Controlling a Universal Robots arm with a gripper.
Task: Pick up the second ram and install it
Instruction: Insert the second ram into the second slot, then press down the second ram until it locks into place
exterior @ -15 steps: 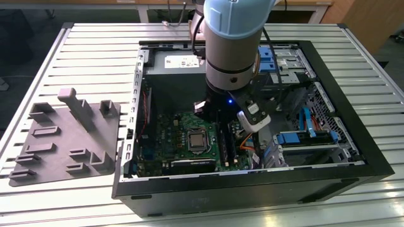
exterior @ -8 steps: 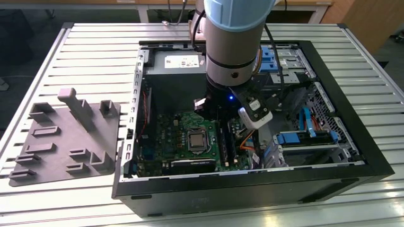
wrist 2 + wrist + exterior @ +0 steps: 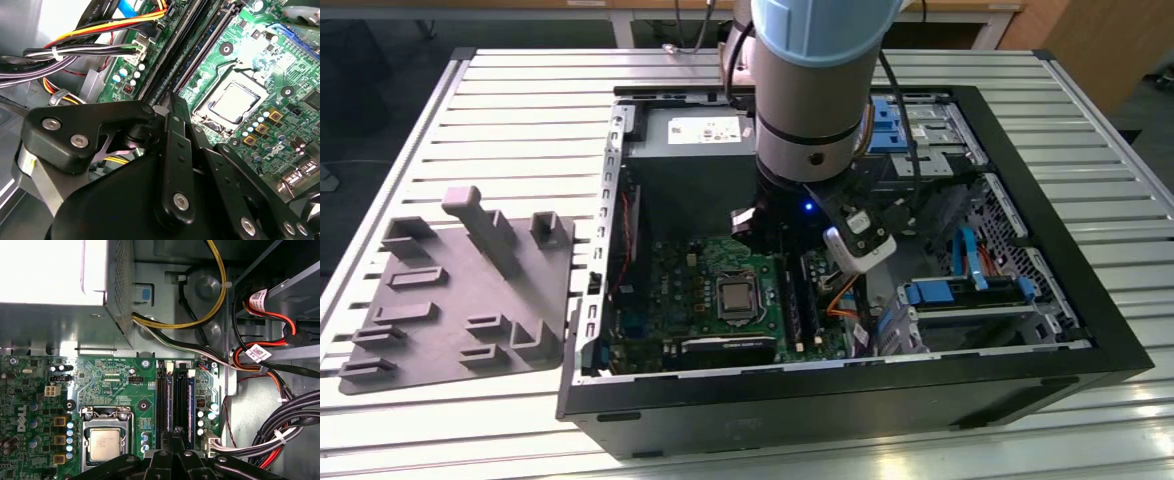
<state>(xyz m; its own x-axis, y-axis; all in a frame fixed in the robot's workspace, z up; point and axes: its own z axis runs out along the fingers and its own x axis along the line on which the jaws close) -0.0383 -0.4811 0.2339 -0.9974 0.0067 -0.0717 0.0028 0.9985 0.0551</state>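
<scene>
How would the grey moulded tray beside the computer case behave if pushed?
The grey moulded tray looks thin, so probably light and apt to slide on the slatted table. Its base lies wide and flat, so tipping seems unlikely.

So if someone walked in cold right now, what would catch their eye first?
Probably the arm reaching down into the open computer case, its gripper low over the memory slots on the green motherboard. Next, the square silver processor beside those slots. Outside the case, at the exterior view's left, a grey moulded tray lies on the slatted table.
</scene>
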